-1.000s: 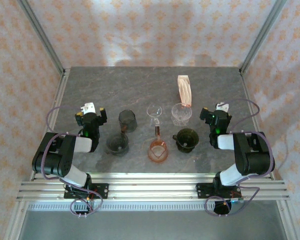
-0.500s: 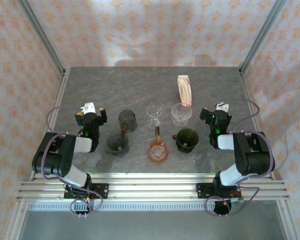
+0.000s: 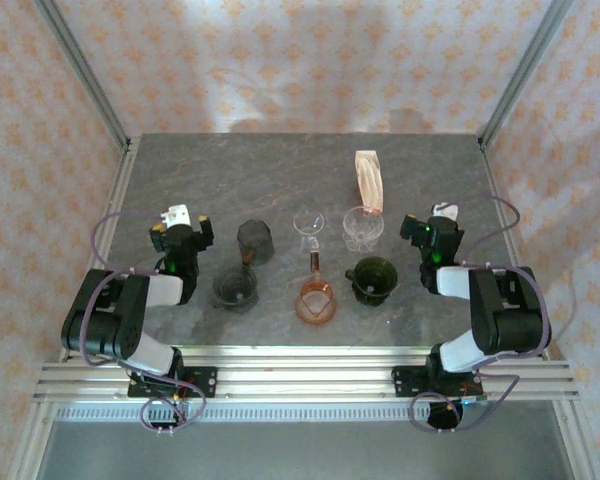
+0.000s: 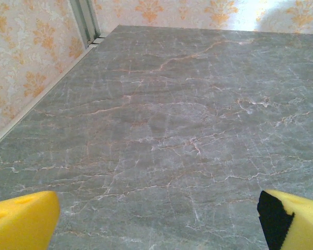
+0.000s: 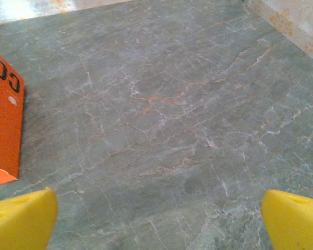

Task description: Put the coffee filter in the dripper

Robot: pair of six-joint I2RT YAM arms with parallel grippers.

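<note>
Key relation: the filter pack [image 3: 369, 180], the orange carton at the back of the table [image 3: 230, 170], sits forward of the right gripper [image 3: 435, 228] and inboard of it, toward the centre. The right wrist view agrees, with an orange printed face at the far left edge and bare stone dead ahead. You'll want the right arm, since it's clearly nearer; the left gripper [image 3: 180, 230] is well apart from the pack, across the whole row of glassware. From above, the pack's long axis runs front to back, away from the bases. I can't tell whether it stands tall or leans, so check that before you commit to an approach angle. The clear dripper [image 3: 363, 228] is just in front of the pack, almost touching it in the top view. The green dripper [image 3: 371, 278] is nearer you, the orange dripper [image 3: 316, 300] is left of that, and a dark dripper [image 3: 235, 288] is on the left arm's side. The task doesn't say which one is the target. Both arms are folded back over their bases, wrists low and aimed forward, slightly nose-down. Both grippers are spread fully wide with nothing in them. My read: yaw the right wrist left, then reach in past the clear dripper.
</note>
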